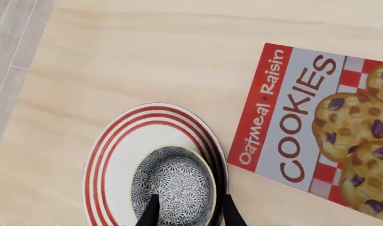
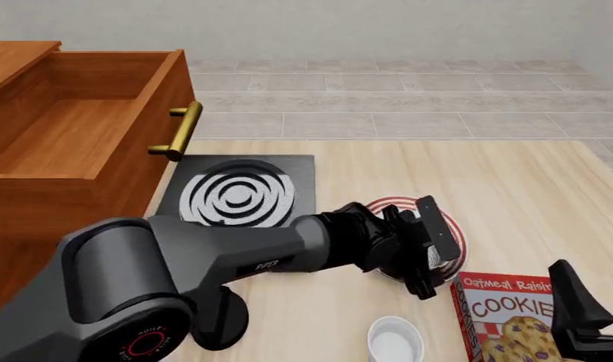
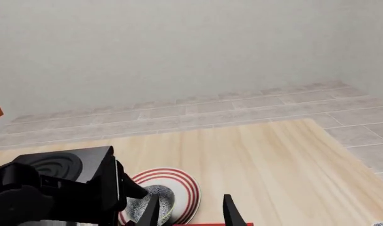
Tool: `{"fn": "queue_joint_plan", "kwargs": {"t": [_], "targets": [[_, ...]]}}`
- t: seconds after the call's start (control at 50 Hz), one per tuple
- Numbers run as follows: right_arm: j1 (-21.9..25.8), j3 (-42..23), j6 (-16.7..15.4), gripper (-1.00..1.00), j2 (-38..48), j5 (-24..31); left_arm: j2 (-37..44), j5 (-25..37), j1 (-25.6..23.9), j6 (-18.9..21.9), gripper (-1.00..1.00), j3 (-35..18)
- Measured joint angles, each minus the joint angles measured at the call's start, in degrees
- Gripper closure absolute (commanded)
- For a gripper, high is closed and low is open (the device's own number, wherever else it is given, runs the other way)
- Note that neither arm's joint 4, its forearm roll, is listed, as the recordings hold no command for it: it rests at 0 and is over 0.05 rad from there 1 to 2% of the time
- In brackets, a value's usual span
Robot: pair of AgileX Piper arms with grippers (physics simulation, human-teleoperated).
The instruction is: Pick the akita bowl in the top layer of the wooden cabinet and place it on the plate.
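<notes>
The akita bowl [image 1: 172, 183], with a dark patterned inside and pale rim, sits on the red-striped white plate [image 1: 116, 155]. My left gripper [image 1: 191, 197] hangs open over it, one finger inside the bowl and the other outside its rim. In the front view the left gripper [image 2: 437, 256] covers most of the plate [image 2: 377, 204], and only a sliver of the bowl [image 2: 433, 260] shows. The wooden cabinet [image 2: 25, 226] stands at the left with its top layer [image 2: 75, 128] pulled out and nothing in it. My right gripper [image 2: 598, 290] rests open at the near right, holding nothing.
A cookie box [image 2: 507, 320] lies just right of the plate. A small white ramekin [image 2: 396, 343] sits near the front edge. The black stove slab [image 2: 236, 196] lies beside the cabinet. The drawer's brass handle [image 2: 180, 132] juts toward the table.
</notes>
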Motion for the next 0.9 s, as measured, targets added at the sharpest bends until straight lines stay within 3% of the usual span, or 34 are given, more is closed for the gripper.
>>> {"fn": "queue_joint_plan", "kwargs": {"t": [0.66, 0.9], "targets": [[-1.21, 0.02, -0.64, -1.0, 0.5, -1.13, -5.46, 2.07, -0.98, 1.13, -1.0, 1.82], [-1.38, -0.01, -1.04, -1.0, 0.27, -0.99, -10.51, 2.07, -1.93, 2.2, -1.0, 6.42]]}}
